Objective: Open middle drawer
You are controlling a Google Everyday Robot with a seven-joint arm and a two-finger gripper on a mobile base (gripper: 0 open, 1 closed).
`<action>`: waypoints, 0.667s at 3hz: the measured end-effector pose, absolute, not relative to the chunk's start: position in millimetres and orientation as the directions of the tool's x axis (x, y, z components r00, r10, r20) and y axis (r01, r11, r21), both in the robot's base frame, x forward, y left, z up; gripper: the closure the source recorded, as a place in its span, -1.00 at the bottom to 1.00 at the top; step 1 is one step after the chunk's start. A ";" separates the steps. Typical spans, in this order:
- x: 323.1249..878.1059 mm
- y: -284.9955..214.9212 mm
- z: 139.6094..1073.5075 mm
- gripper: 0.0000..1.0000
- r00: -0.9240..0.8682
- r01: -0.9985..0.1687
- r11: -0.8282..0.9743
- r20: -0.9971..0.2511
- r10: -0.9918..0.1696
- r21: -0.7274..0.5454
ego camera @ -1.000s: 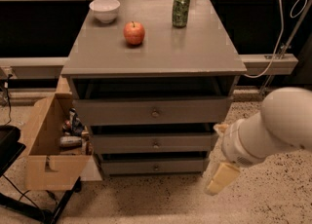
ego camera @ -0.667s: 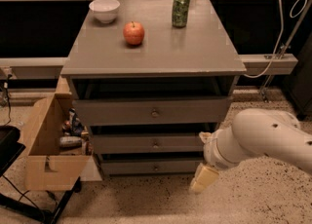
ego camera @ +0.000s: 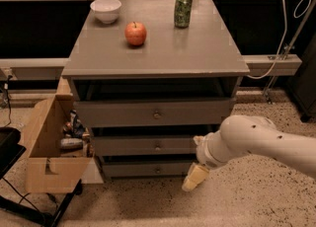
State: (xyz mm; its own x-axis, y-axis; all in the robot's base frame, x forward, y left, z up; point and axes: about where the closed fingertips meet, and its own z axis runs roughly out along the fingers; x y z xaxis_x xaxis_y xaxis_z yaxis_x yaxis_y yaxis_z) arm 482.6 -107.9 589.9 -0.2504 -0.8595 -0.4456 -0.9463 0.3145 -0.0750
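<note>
Second down the grey cabinet [ego camera: 197, 56], wide shallow grey wooden middle drawer [ego camera: 123, 145] sits shut. Take its small round knob [ego camera: 158, 147]; expect a light, rigid slide. Cream gripper [ego camera: 196, 176] hangs lower right, fully open.

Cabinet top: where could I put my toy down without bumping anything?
The front half of the cabinet top, between the apple and the front edge, is bare, as is the right side by the can. The back is crowded: bowl, apple, can. The gripper hangs low near the middle drawer.
</note>
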 end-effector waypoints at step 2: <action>516.4 -89.9 563.5 -1.00 -0.207 -0.948 0.286 -0.406 -0.890 -0.142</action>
